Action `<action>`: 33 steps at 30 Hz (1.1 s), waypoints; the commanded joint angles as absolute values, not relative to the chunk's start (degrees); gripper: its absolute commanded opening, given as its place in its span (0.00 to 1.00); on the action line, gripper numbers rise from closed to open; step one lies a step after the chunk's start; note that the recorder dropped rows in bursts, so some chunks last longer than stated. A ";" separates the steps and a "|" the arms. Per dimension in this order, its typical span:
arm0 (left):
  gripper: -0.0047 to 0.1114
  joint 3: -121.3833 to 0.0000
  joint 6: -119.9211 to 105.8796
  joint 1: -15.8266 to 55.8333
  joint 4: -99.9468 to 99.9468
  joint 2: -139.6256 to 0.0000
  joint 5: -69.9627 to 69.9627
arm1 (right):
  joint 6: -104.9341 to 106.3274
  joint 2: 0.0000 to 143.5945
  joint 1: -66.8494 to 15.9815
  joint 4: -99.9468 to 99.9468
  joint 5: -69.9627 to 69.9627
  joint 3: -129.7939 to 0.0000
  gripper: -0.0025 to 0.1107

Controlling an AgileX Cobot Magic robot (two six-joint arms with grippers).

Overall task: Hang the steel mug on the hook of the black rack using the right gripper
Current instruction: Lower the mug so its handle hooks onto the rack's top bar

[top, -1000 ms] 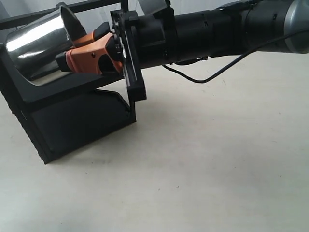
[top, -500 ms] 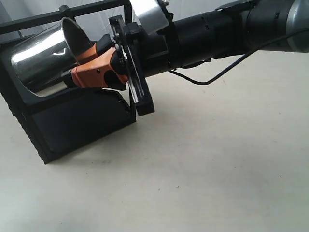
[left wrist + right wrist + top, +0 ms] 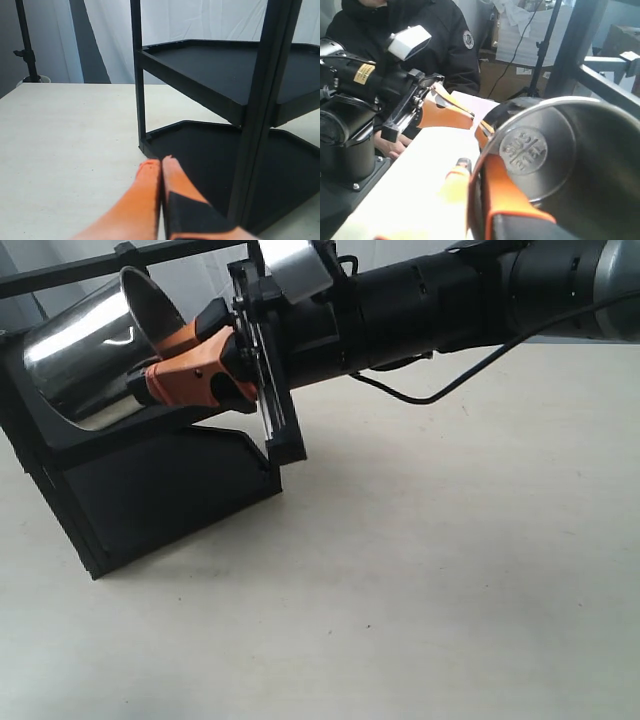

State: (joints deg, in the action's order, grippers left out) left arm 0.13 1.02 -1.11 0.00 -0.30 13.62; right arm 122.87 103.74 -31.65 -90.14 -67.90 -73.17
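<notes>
The steel mug [image 3: 82, 365] hangs tilted with its mouth up, between the black rack's [image 3: 150, 490] upper tray and top crossbar [image 3: 95, 270]. My right gripper [image 3: 155, 360] is shut on the mug's rim, one orange finger inside and one outside. In the right wrist view the mug's [image 3: 555, 155] stamped inner bottom shows, with the right gripper [image 3: 477, 171] clamped on the rim. The mug's handle and the hook are hidden. My left gripper [image 3: 161, 162] is shut on nothing, low by the rack's lower tray [image 3: 210, 150].
A rack post [image 3: 257, 125] stands close beside the left gripper. The pale tabletop [image 3: 450, 570] stretches right of the rack. A black cable [image 3: 440, 390] droops under the right arm. A person in a black jacket [image 3: 420, 30] sits beyond the left arm [image 3: 350, 85].
The right gripper has lowered the mug a little, bringing its rim away from the rack's top crossbar. The grip on the rim is unchanged.
</notes>
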 commanded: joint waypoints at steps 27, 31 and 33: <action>0.05 0.00 0.96 -1.04 0.31 0.00 13.22 | 118.63 105.56 -31.46 -79.00 -61.11 -75.23 0.01; 0.05 0.00 0.96 -1.04 0.31 0.00 13.22 | 118.21 105.56 -31.46 -77.54 -61.11 -75.23 0.02; 0.05 0.00 0.96 -1.04 0.31 0.00 13.22 | 118.21 105.56 -31.46 -77.51 -61.11 -75.23 0.02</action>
